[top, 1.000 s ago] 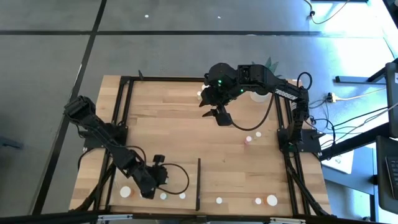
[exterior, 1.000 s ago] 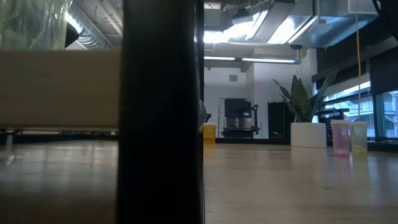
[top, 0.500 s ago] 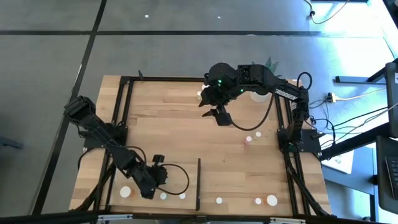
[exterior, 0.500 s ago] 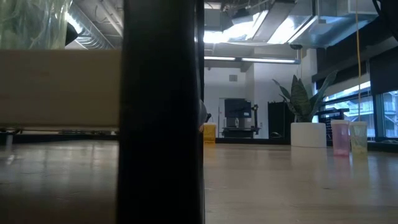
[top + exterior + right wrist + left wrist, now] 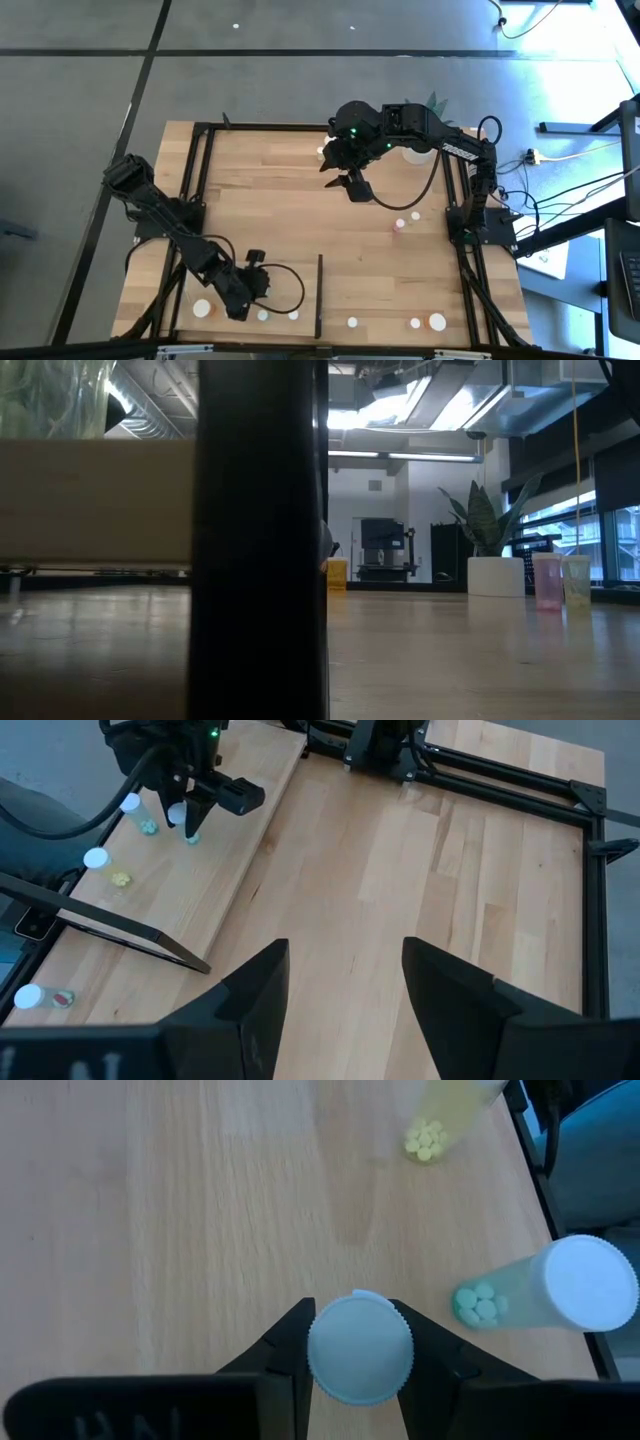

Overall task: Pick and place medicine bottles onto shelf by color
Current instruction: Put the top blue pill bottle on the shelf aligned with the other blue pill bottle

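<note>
While the left gripper (image 5: pixel 360 1352) clamps a white-capped bottle (image 5: pixel 360 1348) over the shelf (image 5: pixel 200 1210), the right gripper (image 5: pixel 345 982) waits, jaws apart and empty.
Placement beside the green bottle (image 5: pixel 560 1288) likely groups matching colours; the held bottle's tint is hidden.

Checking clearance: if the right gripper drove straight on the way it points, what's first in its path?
Probably the bare pale wooden tabletop: the empty, open right gripper looks down at bare planks. The left gripper and black upright strip sit off to the side. Depth is unclear.
</note>
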Motion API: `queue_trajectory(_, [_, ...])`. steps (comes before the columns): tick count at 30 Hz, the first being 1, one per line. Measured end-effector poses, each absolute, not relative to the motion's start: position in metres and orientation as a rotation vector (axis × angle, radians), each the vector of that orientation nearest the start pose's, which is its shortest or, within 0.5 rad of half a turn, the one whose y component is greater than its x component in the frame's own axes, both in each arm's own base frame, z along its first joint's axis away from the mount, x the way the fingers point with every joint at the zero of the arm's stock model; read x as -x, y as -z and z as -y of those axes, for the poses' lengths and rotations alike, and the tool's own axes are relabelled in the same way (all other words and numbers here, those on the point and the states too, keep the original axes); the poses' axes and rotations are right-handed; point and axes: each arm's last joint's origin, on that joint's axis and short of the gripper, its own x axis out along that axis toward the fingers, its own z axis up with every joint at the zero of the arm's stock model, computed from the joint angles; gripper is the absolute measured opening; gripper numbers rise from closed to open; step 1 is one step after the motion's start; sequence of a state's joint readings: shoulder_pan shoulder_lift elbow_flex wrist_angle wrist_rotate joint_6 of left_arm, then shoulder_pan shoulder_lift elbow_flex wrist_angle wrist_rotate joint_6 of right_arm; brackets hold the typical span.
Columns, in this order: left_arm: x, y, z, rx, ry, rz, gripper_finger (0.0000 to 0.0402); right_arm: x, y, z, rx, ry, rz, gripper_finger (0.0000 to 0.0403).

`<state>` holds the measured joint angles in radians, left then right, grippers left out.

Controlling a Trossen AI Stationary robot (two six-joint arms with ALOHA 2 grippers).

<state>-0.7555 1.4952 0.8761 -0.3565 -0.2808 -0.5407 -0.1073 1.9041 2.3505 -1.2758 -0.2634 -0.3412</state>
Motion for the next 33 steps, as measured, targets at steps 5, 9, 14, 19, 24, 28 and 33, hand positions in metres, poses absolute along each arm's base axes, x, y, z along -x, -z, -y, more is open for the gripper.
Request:
queue_trajectory(5, [-0.2158, -0.1931, 0.1923, 0.013, 0.194, -0.934, 0.0101, -0.3648, -0.4423, 0.0317, 0.168, -0.283, -0.779, 0.0198])
queue_trajectory(9, [-0.2161, -0.1933, 0.1924, 0.014, 0.196, -0.932, 0.0105, -0.3648, -0.4423, 0.0316, 0.169, -0.283, -0.780, 0.0198])
queue_trajectory(14, [-0.2164, -0.1933, 0.1920, 0.013, 0.195, -0.931, 0.0105, -0.3648, -0.4423, 0.0317, 0.169, -0.283, -0.779, 0.0198])
queue_trajectory(19, [-0.2165, -0.1934, 0.1921, 0.014, 0.194, -0.931, 0.0113, -0.3648, -0.4423, 0.0317, 0.169, -0.283, -0.779, 0.0198])
queue_trajectory(24, [-0.2167, -0.1936, 0.1922, 0.018, 0.195, -0.929, 0.0127, -0.3648, -0.4423, 0.0318, 0.169, -0.283, -0.779, 0.0198])
queue_trajectory(28, [-0.2168, -0.1938, 0.1924, 0.019, 0.195, -0.928, 0.0144, -0.3648, -0.4423, 0.0317, 0.169, -0.283, -0.779, 0.0198])
queue_trajectory(33, [-0.2169, -0.1941, 0.1929, 0.028, 0.199, -0.927, 0.0164, -0.3649, -0.4423, 0.0318, 0.169, -0.283, -0.779, 0.0198])
